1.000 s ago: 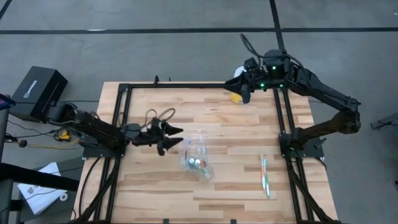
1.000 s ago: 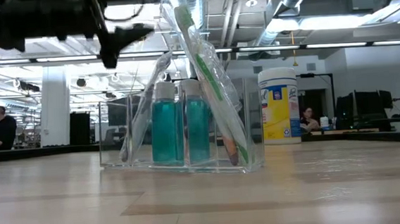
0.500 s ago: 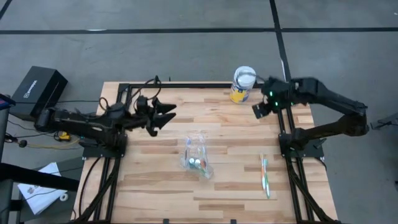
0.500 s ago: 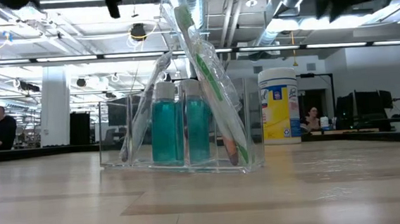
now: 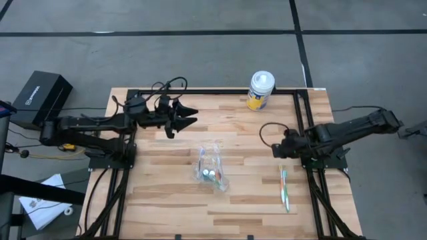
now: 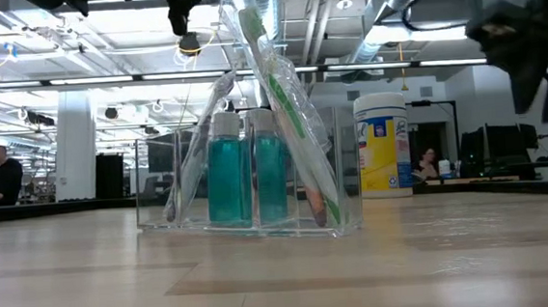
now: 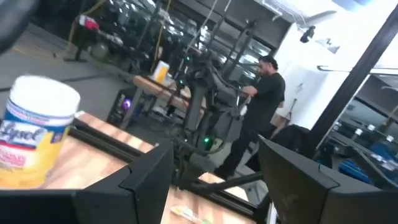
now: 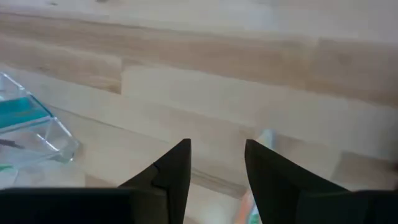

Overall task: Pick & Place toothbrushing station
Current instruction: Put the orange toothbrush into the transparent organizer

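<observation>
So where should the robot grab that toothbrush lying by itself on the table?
Probably across the middle of its thin handle. The toothbrush lies flat on the table, long and slim, nothing touching it. The right pincer hangs open just beside one end, so it could come straight down from above, fingers on either side.

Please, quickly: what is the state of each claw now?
Left claw: open, holding nothing.
Right claw: open, holding nothing.
</observation>
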Controlling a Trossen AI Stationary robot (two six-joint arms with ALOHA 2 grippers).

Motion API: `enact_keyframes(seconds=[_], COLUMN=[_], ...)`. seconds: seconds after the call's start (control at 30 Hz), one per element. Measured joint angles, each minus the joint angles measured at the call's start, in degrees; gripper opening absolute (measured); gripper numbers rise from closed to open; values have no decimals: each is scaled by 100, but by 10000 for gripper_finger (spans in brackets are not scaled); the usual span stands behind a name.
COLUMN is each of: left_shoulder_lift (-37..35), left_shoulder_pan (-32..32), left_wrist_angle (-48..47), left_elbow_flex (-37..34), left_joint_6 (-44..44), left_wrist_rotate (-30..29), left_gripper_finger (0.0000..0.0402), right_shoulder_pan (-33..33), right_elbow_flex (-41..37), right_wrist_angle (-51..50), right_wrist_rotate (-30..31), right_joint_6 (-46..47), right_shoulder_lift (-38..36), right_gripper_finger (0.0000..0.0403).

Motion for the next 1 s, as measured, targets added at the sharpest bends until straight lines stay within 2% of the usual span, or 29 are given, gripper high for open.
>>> enact_keyframes(seconds=[0.17,0.47,0.77,1.0], left_shoulder_lift=[131,151,151,151], left_shoulder_pan=[139,168,166,166], left_wrist_angle=[-23,-20,-147,-267], left_elbow_flex=[2,2,2,0], left_joint_6=[-161,-202,-200,-198], left_wrist_rotate=[286,299,292,288], left_gripper_finger=[232,232,222,219], right_shoulder_pan=[530,1242,1354,1352], right_elbow_flex=[-405,-974,-1416,-1453], right_wrist_angle=[319,648,1306,1320], right_wrist_rotate=[-1,-8,-8,-8], right_joint_6=[679,1617,1766,1793], right_shoulder_lift=[9,9,9,11], right_gripper_finger=[145,155,148,153])
